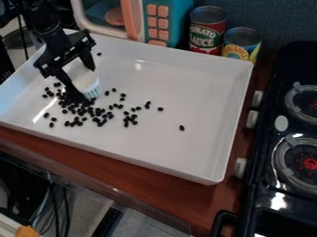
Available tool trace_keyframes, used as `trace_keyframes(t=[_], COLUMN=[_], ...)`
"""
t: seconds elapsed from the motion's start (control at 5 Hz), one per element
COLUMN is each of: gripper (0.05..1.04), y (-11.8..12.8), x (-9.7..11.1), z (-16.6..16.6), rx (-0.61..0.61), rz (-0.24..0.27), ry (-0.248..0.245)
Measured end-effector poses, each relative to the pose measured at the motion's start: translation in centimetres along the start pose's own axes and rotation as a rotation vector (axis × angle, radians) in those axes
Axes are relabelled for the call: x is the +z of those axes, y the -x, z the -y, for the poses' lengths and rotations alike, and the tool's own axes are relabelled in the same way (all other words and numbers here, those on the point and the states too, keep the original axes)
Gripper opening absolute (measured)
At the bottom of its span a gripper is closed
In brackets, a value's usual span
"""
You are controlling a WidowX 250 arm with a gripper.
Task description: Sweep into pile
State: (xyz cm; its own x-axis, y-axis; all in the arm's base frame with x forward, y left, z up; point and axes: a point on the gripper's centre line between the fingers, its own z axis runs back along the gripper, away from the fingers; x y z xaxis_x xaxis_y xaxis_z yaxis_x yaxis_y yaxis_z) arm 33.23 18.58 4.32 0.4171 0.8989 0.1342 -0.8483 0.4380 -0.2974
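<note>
The black gripper (pixel 82 81) hangs over the left part of the white tray, shut on a small brush (pixel 91 89) with a white body and pale blue bristles. Its bristles point down at the upper edge of a loose cluster of black beans (pixel 80 110). The beans are densest below and left of the brush and thin out to the right. One lone bean (pixel 182 127) lies well to the right, and another (pixel 99 54) is near the tray's back wall. Part of the brush is hidden behind the fingers.
The tray (pixel 155 165) has raised walls and sits on a brown wooden counter (pixel 210 203). Behind it stand a toy microwave (pixel 137 21), a tomato sauce can (pixel 207 28) and a pineapple can (pixel 241 42). A black toy stove (pixel 282 106) with knobs is at the right.
</note>
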Motion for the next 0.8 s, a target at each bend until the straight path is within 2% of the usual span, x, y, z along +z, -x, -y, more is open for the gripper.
trace_keyframes(t=[0.2, 0.4, 0.6, 0.8], gripper=[0.732, 0.732, 0.732, 0.732], y=[2.7, 6.9, 10.6, 15.9], x=[1.2, 2.7, 2.5, 2.2], z=[3.2, 6.9, 8.2, 9.4], rx=[-0.074, -0.218, -0.316, -0.56], rz=[-0.062, -0.088, -0.13, -0.064], ry=[0.047, 0.091, 0.063, 0.071])
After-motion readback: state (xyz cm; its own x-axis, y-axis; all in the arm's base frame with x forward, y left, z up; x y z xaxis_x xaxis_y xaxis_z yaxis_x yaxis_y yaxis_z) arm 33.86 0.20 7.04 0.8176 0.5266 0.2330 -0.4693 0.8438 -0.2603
